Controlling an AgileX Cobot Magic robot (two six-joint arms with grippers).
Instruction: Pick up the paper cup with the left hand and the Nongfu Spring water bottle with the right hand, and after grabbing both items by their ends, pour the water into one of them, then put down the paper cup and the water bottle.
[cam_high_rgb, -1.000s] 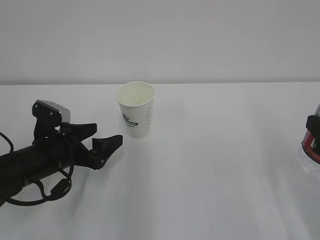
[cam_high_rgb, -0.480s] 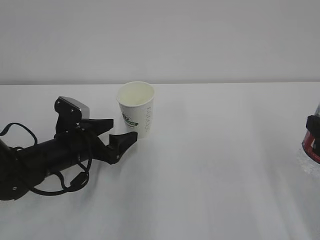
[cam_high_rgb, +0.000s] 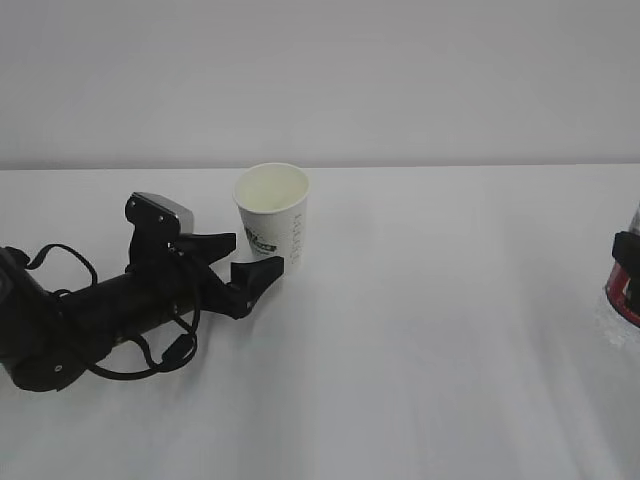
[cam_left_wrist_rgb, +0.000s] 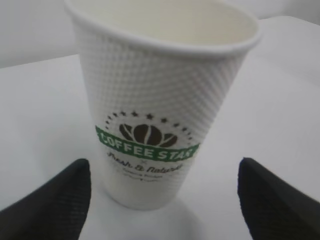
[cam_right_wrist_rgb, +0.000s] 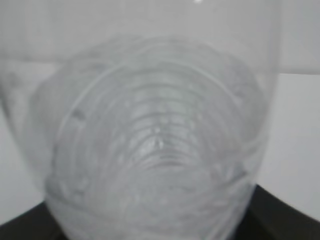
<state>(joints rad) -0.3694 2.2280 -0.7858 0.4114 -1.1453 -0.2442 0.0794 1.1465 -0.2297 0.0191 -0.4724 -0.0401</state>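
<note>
The left gripper (cam_high_rgb: 245, 262) lies low over the white table (cam_high_rgb: 420, 330), its two black fingers spread wide and holding nothing. In the left wrist view the fingertips (cam_left_wrist_rgb: 55, 200) stand on either side of the paper cup (cam_left_wrist_rgb: 155, 100), apart from its wall, with the cup's base between them. The exterior view shows the same: the near finger reaches just beside the cup's lower edge, the far finger ends just left of it. A grey camera box (cam_high_rgb: 162, 215) sits on the wrist, and loose black cables (cam_high_rgb: 160, 355) loop beneath the arm.

The paper cup (cam_high_rgb: 272, 218) stands upright near the table's far side, left of centre, its green logo facing the gripper.

At the right edge of the exterior view, the Nongfu Spring water bottle (cam_high_rgb: 625, 290) shows only as a sliver of clear plastic and red. The right wrist view is filled by the bottle's ribbed clear body (cam_right_wrist_rgb: 155, 150), blurred, close against the right gripper (cam_right_wrist_rgb: 160, 232), whose jaws stand part-way apart around it; they appear to grip the bottle.
</note>
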